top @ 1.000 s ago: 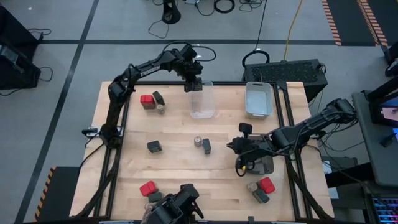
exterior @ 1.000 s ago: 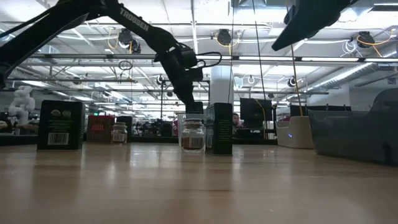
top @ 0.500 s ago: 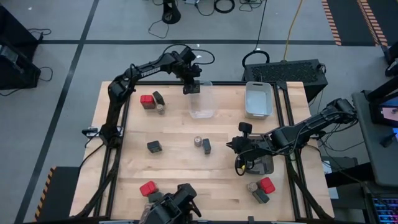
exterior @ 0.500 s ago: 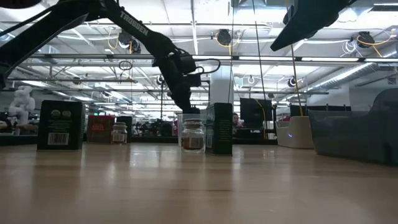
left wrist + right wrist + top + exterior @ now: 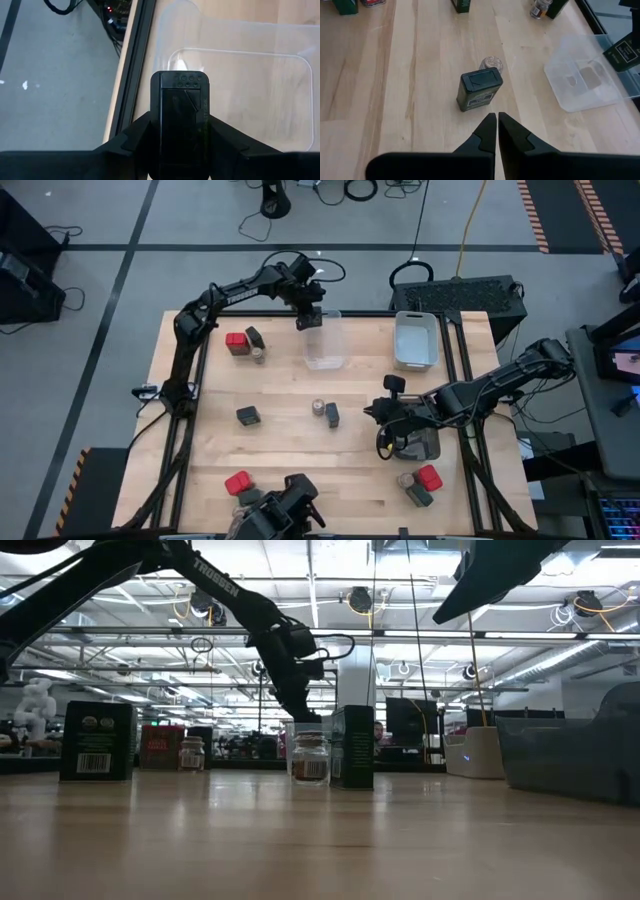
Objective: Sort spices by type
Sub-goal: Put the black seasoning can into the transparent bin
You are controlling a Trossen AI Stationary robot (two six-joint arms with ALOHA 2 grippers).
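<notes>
Left gripper (image 5: 311, 320) with dark tin (image 5: 180, 120) shifted slightly toward clear bin's (image 5: 325, 352) far-left corner.

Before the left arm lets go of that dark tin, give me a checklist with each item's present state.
1. Left gripper shut on the dark tin: ok, the tin sits between its fingers.
2. Tin above the clear bin: cannot tell; the high view puts it at the bin's far left corner, near the rim.
3. Clear bin free of other spices: ok, nothing shows inside it.
4. Right gripper out of the way: ok, shut and empty, hovering mid-table near another dark tin and a jar.
5. White bin clear of the drop: ok, it stands apart to the right.
</notes>
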